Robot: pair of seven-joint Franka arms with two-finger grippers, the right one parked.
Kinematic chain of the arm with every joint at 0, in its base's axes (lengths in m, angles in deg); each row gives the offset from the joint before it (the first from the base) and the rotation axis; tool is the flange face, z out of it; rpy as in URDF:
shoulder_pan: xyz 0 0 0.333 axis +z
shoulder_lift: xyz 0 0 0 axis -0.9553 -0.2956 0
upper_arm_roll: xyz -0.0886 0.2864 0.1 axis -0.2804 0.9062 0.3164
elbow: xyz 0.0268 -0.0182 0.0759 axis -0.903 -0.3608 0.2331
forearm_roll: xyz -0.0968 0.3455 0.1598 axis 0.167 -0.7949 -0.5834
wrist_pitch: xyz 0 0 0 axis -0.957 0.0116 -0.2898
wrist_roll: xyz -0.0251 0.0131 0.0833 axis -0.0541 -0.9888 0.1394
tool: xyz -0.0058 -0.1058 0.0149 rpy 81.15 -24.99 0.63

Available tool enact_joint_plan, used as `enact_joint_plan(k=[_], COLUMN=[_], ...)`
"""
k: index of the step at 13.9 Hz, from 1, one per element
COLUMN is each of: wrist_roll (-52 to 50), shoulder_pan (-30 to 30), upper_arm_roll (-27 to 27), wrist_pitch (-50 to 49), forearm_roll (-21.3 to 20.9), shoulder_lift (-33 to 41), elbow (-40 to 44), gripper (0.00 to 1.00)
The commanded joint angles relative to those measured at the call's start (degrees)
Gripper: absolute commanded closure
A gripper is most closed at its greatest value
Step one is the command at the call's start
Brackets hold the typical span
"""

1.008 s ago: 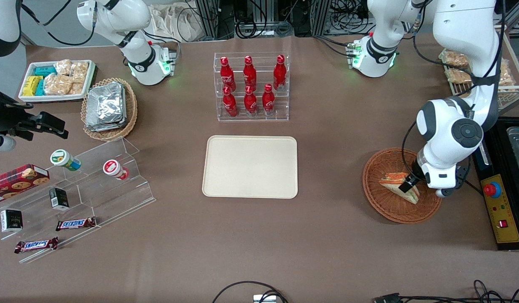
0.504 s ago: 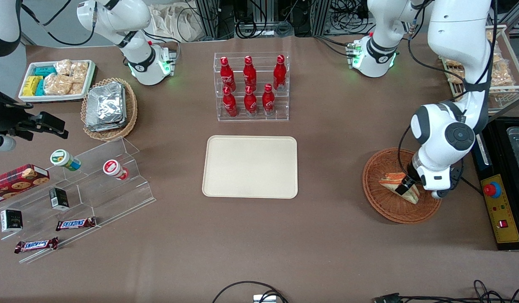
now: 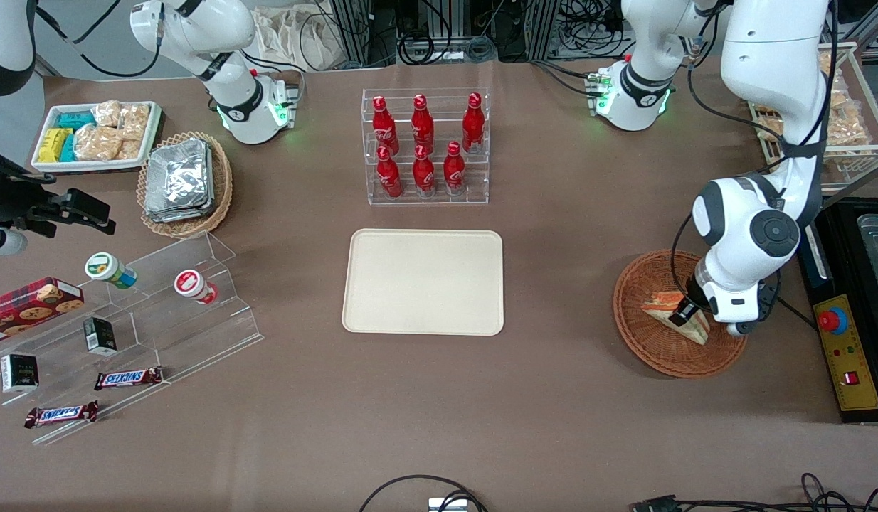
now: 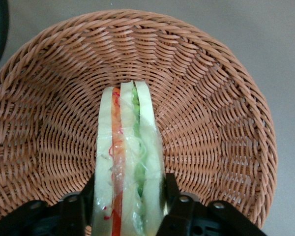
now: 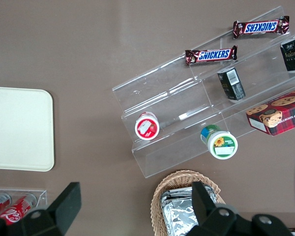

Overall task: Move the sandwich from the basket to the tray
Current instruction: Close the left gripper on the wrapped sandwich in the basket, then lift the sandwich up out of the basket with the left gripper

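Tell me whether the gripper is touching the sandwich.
Touching. The left wrist view shows the gripper down in the basket, both fingers pressed against the sandwich.

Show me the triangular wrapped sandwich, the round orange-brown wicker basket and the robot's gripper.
Triangular wrapped sandwich (image 4: 130,162), left wrist view, filling edge.
Round orange-brown wicker basket (image 3: 649,341), front view, woven floor.
Gripper (image 4: 130,204), left wrist view, midway between fingertips.

Orange-brown woven basket (image 4: 211,113); sandwich (image 4: 130,162) of pale bread with orange-red and green layers; black tool (image 4: 130,209); plain cream tray (image 3: 423,281); brown surface (image 3: 553,398).
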Motion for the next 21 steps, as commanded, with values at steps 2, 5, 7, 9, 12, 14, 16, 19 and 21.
enact_joint_plan(k=[2, 5, 7, 9, 12, 14, 16, 19, 21], wrist_roll=[3.8, 10.9, 18.7, 23.8, 38.4, 46.4, 47.4, 49.1, 49.0], shoulder_pan=[-0.5, -0.4, -0.4, -0.4, -0.4, -0.4, -0.5, -1.2, -1.5], upper_arm_roll=[0.3, 0.3, 0.7, 1.9, 1.9, 1.9, 1.8, -0.5, -3.9], wrist_pitch=[-3.1, -9.8, -18.2, -24.7, -33.1, -40.8, -49.8, -57.6, -61.1], forearm_roll=[0.8, 0.4, 0.5, 0.2, -0.6, -0.6, -0.6, -1.0, -1.8], shoulder_lift=[0.5, 1.5, 2.1, 2.4, 2.4, 2.3, 2.1, 2.3, 2.3], elbow=[1.4, 5.3, 10.1, 15.0, 23.7, 31.0, 38.4, 44.2, 48.4], gripper=[1.0, 1.0, 1.0, 1.0, 1.0, 1.0, 1.0, 1.0, 1.0])
